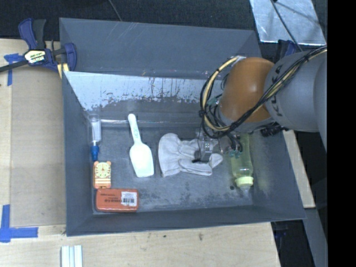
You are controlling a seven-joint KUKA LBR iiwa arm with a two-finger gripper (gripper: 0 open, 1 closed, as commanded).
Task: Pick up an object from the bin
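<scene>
Gripper (pixel 204 152) was low over the right end of a crumpled white glove (pixel 177 156), a bit right of centre in the bin (pixel 167 43). I couldn't say whether it was touching or just above. Jaws: couldn't tell if they were open or closed, as the orange wrist cover (pixel 247 90) and the cable loops (pixel 214 96) crowded that spot from my angle.

The glove lay on the bin floor between a white plastic scoop (pixel 139 149) on its left and a clear bottle of yellow-green liquid (pixel 242 166) on its right. The bottle lay along the right wall, near the gripper.

By the left wall were a thin clear tube with a blue tip (pixel 95 138), a small orange-and-cream block (pixel 102 174) below it, and an orange packet with a barcode label (pixel 115 199) in the near-left corner — all well apart from the gripper.
</scene>
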